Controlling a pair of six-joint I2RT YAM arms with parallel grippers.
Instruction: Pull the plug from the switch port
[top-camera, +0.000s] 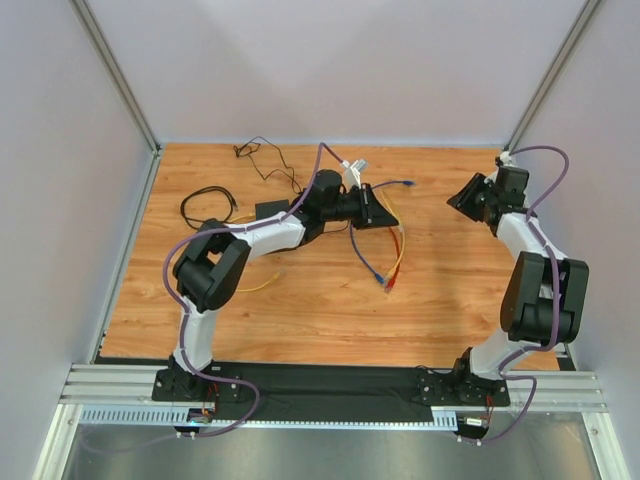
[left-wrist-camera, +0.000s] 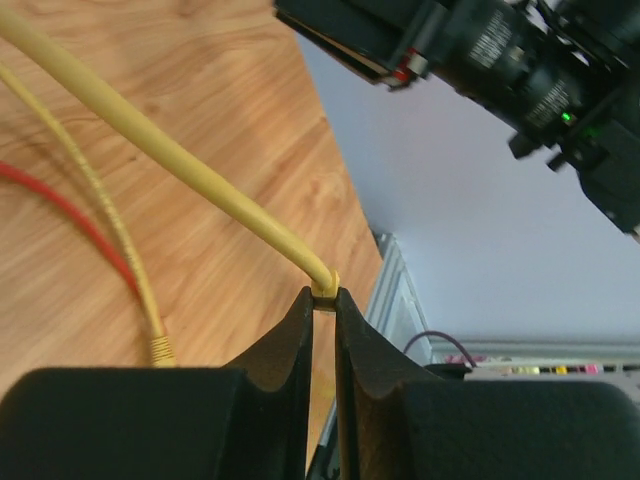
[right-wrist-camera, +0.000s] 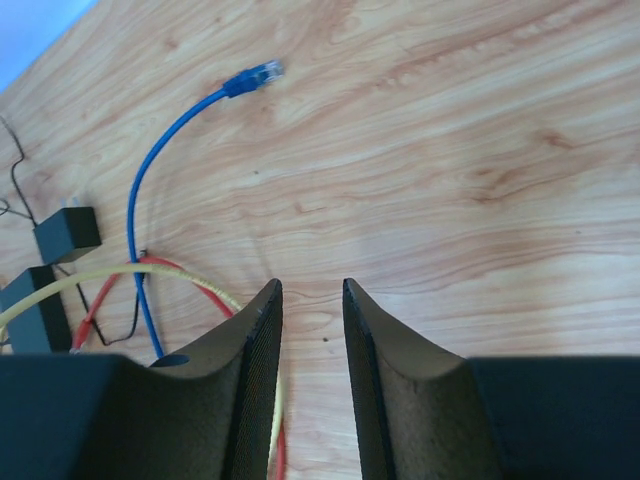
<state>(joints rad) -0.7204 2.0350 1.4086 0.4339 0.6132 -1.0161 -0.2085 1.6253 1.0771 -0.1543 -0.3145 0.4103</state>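
Both arms, top view: left claw (top-camera: 390, 210) hangs over mid-desk (top-camera: 450, 300), well apart from the switch (top-camera: 270, 210), which lies half hidden behind the forearm, nearer the far edge.
Left wrist: claw clamped on the plug (left-wrist-camera: 322, 290) of the yellow cable (left-wrist-camera: 150, 140); no port around it, so the pull looks done.
Right wrist: right claw (right-wrist-camera: 310, 300) apart, empty.
Next: carry clear, release.

Left gripper (left-wrist-camera: 322, 302) — tips tight on yellow cable (left-wrist-camera: 180, 165)
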